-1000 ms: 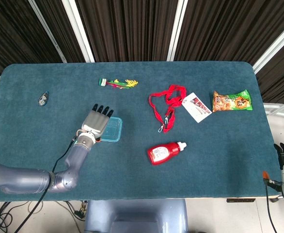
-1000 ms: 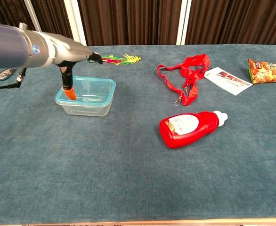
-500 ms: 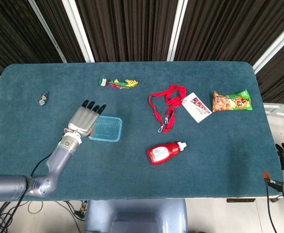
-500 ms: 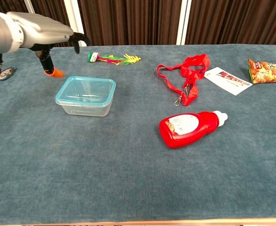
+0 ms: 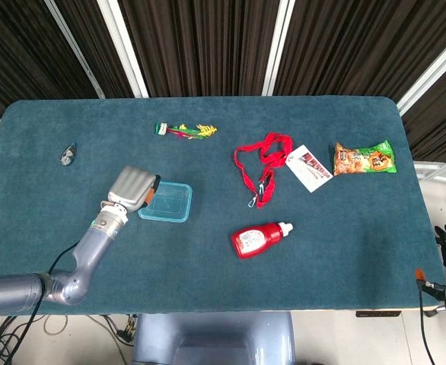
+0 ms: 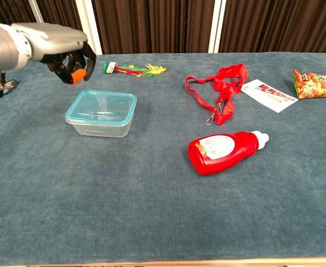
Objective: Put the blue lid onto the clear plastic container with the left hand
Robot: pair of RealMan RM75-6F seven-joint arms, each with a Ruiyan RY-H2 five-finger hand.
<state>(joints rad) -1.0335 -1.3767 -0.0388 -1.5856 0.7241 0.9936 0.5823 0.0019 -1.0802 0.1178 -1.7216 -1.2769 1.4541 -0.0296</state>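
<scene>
While the left hand (image 6: pixel 68 55) was held clenched on nothing above the tabletop (image 6: pixel 152 211), the blue lid (image 6: pixel 100 105) was seen seated on the clear plastic container (image 6: pixel 102 125) — toward the left edge — just beside it.

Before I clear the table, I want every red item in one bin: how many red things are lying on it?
2. The red bottle lies on its side near the middle, and the red lanyard lies behind it, beside the white card. Nothing seems hidden.
</scene>
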